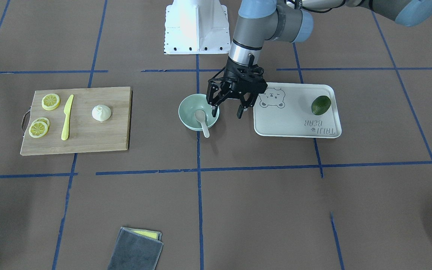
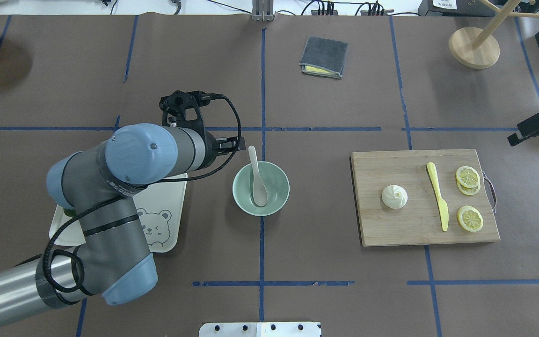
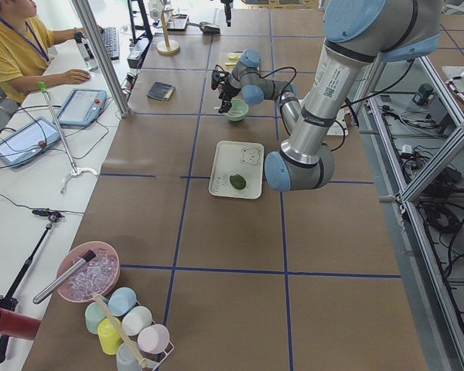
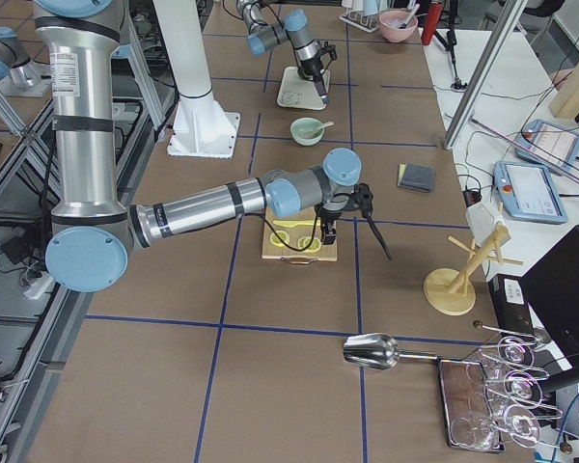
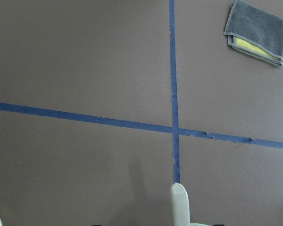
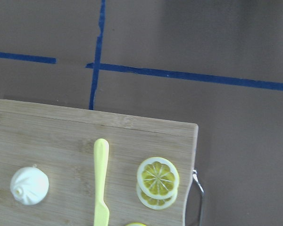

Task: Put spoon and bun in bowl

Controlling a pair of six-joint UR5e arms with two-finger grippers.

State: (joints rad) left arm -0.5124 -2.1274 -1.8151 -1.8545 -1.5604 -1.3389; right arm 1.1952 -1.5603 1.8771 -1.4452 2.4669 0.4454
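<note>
1. Left jaws: spread, nothing between them. They hang pointing down just beside the bowl (image 1: 186, 103), between it and the bear tray (image 1: 294, 125). One of the fingers (image 1: 213, 110) is well above the bowl's rim on the tray side; it does not touch.
2. Spoon (image 1: 202, 120): in the bowl. The scoop lies on the bowl's floor, and the handle leans on the rim and sticks out over the far side from my base. My left wrist camera catches only the handle's tip at the bottom edge.
3. Bowl: upright on the table (image 1: 261, 202), on the blue centre tape line, holding only the spoon.
4. Bun (image 1: 101, 113): on the wooden cutting board (image 1: 99, 140), peak up, well apart from the bowl, on my right side of the table. It sits alone on the end of the board nearest the bowl.
5. Also on the board: a yellow plastic knife (image 1: 66, 117) beside the bun, and lemon slices (image 1: 50, 101) beyond the knife, near the board's metal handle.
6. Right jaws: held over the handle end of the board, clear of the bun. They are spread wide.
7. Avocado (image 1: 321, 105): lying on the bear tray.
8. Folded grey cloth (image 1: 135, 249): at the operators' edge of the table.
</note>
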